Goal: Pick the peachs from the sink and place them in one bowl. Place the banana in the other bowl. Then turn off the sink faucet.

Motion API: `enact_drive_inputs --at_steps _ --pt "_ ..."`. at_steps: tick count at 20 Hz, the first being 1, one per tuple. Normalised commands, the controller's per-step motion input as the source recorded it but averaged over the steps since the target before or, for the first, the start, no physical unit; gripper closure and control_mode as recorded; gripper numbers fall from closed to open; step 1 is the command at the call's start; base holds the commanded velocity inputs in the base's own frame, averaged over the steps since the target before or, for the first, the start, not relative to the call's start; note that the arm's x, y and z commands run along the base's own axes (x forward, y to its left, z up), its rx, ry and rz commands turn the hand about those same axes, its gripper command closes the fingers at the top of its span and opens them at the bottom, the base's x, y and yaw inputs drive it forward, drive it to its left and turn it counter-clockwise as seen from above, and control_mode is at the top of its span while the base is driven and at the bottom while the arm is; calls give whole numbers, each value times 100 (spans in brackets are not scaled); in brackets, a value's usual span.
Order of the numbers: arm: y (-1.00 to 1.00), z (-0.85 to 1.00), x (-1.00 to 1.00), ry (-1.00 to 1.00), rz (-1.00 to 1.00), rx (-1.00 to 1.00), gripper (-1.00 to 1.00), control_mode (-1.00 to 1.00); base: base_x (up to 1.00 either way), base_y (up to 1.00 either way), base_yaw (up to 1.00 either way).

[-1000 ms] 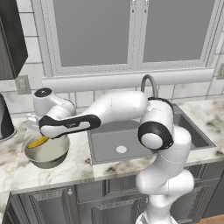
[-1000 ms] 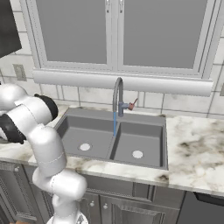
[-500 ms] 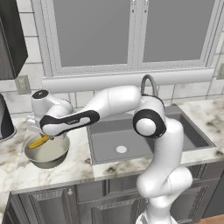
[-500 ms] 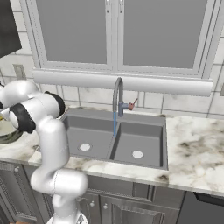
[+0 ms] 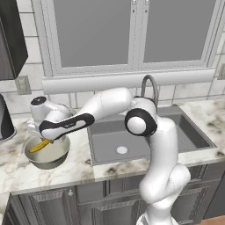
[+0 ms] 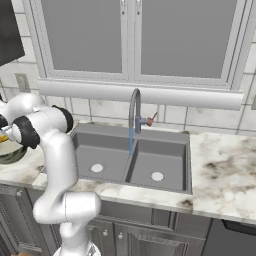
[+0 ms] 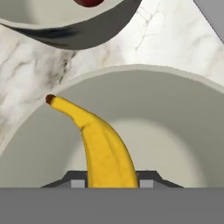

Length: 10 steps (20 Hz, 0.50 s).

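Observation:
My gripper [image 5: 46,140] is far out to the left over the counter, shut on the yellow banana [image 5: 38,146]. The banana [image 7: 103,148] hangs inside the other bowl [image 5: 48,159], its dark tip pointing away from the fingers [image 7: 146,182]; whether it touches the wall of the other bowl [image 7: 183,87] I cannot tell. Just beyond stands one bowl [image 7: 65,33] with a red peach [image 7: 89,2] showing at its edge. The dark double sink [image 6: 132,165] lies to the right, and its faucet [image 6: 134,112] pours a thin stream of water.
A dark appliance [image 5: 5,118] stands at the far left of the marble counter [image 5: 79,162]. Tiled wall and a window ledge [image 5: 132,79] run behind the sink. My white arm [image 5: 110,103] stretches across the left basin.
The arm's elbow and upper links have swung round, while the hand with the banana has stayed over the bowl and sunk slightly into it.

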Motion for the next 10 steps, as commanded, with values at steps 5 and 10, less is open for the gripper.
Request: enact_drive_inputs --at_steps 5,10 --pt "0 -27 18 3 0 0 -100 -100 0 0 0" --pt "0 -14 0 2 0 0 -100 -100 0 0 0"
